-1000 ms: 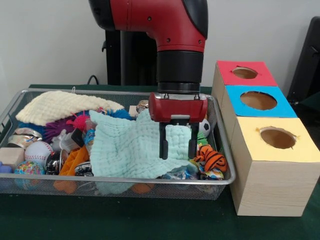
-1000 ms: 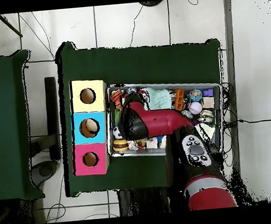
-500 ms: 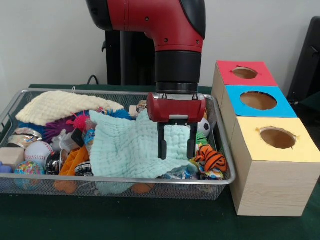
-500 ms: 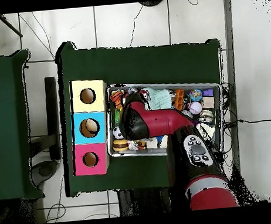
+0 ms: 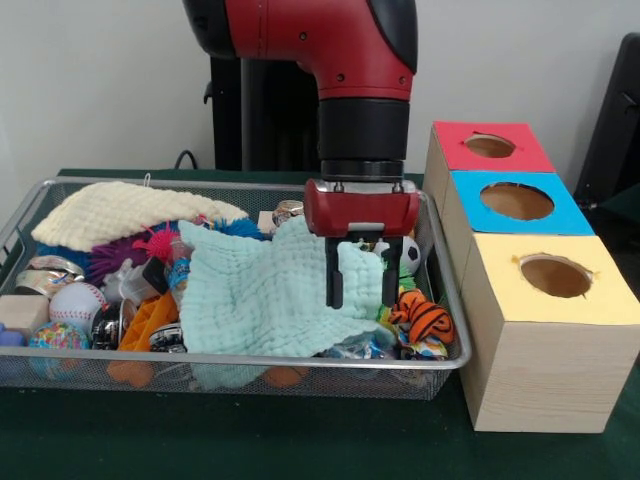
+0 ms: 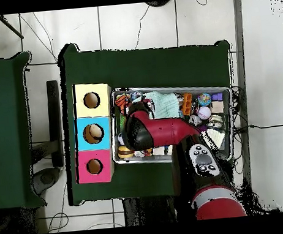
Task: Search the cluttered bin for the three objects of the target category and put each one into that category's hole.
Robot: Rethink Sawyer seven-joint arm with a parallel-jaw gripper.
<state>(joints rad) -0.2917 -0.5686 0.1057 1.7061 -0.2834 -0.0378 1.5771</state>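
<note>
Pincer (image 5: 361, 296) has shifted only slightly and kept its height over the last second — fingers spread, grasping nothing, hovering over the mint cloth's (image 5: 262, 295) right edge. No target picked yet; candidates sit in the wire bin (image 5: 440, 352) — striped tiger toy (image 5: 424, 318) and soccer ball (image 5: 409, 254) just right of it. Red (image 5: 489, 146), blue (image 5: 517, 201), yellow (image 5: 555, 275) holes untouched.
</note>
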